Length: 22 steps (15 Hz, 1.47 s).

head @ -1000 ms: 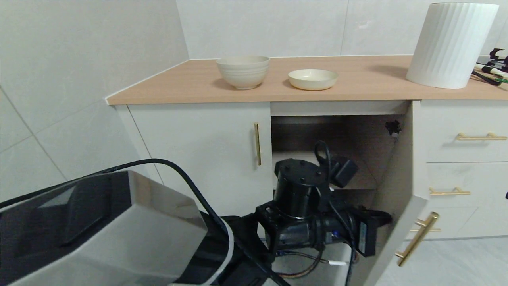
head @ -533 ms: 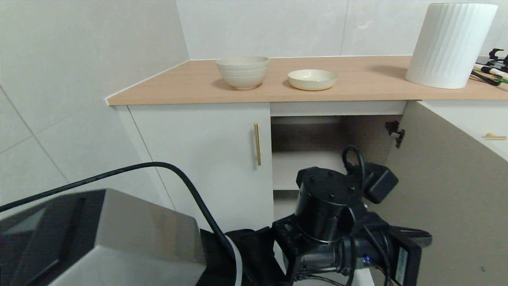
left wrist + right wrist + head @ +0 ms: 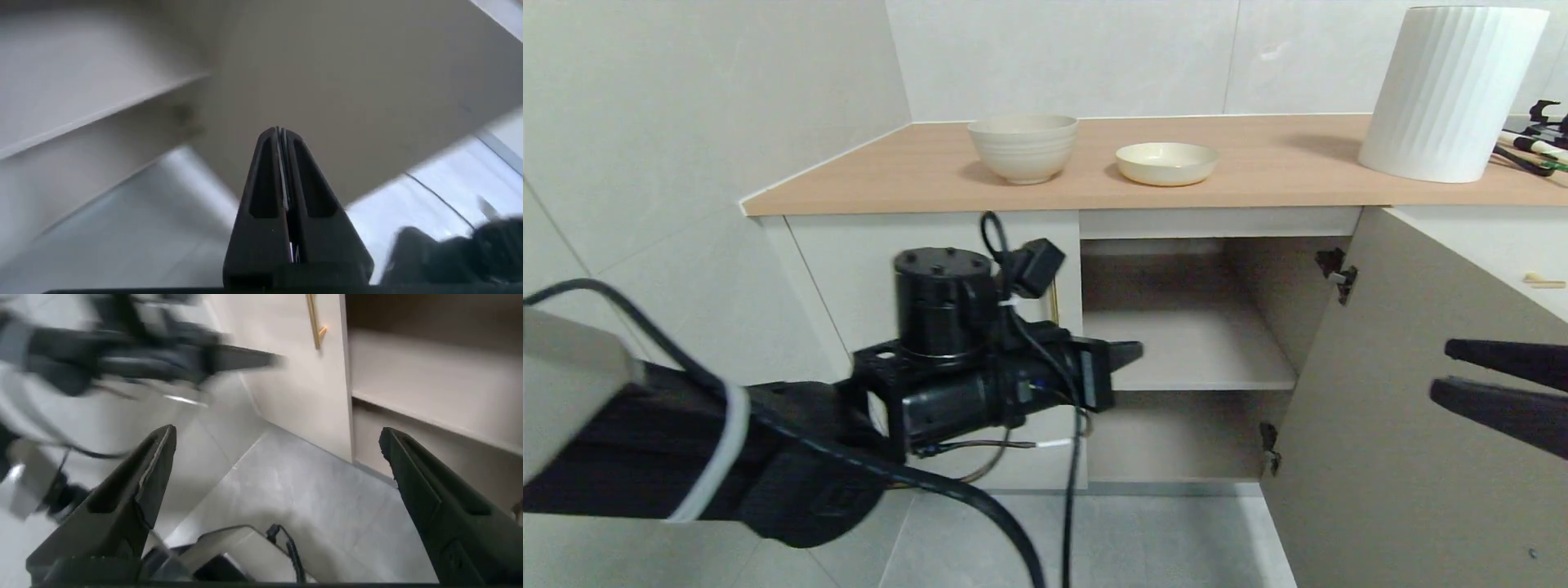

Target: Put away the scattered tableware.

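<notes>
Two on counter (image 3: 1282,175), head view: bowl (image 3: 1023,147), plate (image 3: 1166,162). Wrist views: L gripper (image 3: 279,137) closed, R gripper (image 3: 278,441) spread wide.

Black left arm (image 3: 792,457) — screw-topped wrist (image 3: 943,306), looping cables (image 3: 964,492), tapered fingers (image 3: 1125,352).

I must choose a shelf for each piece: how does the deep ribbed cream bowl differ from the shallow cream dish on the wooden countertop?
The deep ribbed cream bowl is tall, with ridges around its wall; the shallow cream dish is low and smooth. The bowl stands left of the dish. Both are round, upright, and rest apart on the wooden countertop.
</notes>
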Available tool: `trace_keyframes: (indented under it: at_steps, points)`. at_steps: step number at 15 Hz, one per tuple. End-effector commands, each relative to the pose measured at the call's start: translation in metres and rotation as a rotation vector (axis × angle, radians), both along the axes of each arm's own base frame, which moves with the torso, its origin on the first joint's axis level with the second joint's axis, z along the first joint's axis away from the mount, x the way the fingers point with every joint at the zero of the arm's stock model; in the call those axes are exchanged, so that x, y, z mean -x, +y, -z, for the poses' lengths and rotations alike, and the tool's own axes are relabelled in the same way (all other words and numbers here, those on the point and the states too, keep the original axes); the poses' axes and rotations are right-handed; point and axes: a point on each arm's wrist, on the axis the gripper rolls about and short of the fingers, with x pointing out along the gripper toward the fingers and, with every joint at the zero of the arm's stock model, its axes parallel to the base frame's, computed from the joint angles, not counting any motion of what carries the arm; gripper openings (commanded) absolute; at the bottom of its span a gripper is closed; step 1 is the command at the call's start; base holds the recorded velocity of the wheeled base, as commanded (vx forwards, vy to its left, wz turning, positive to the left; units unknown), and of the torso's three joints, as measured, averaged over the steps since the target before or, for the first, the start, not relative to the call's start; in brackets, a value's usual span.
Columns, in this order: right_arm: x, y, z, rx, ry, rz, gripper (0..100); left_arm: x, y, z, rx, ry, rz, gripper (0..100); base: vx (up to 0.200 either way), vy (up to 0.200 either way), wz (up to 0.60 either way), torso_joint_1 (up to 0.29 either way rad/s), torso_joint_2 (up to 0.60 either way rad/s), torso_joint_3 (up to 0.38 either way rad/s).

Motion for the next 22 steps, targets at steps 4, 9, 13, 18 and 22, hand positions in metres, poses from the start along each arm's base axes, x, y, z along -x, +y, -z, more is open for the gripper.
trace_keyframes:
  at_steps: [4,9,13,18,22]
  points:
    - [-0.054,0.03,-0.012,0.025,0.05,0.006,100,0.091,0.152,-0.058,-0.025,-0.003,-0.321,0,0.0,0.0,0.0,0.0,0.0,0.0]
    - [-0.056,0.03,-0.003,0.05,0.074,0.065,100,0.101,0.159,-0.065,-0.039,-0.048,-0.323,100,0.0,0.0,0.0,0.0,0.0,0.0]
    - [-0.057,0.031,-0.002,0.054,0.081,0.065,100,0.094,0.157,-0.068,-0.033,-0.054,-0.332,100,0.0,0.0,0.0,0.0,0.0,0.0]
    - [-0.058,0.031,-0.001,0.056,0.083,0.067,100,0.089,0.157,-0.066,-0.052,-0.068,-0.359,100,0.0,0.0,0.0,0.0,0.0,0.0]
    - [-0.056,0.03,-0.003,0.052,0.077,0.067,100,0.089,0.157,-0.065,-0.059,-0.068,-0.354,100,0.0,0.05,0.0,-0.001,0.0,0.001]
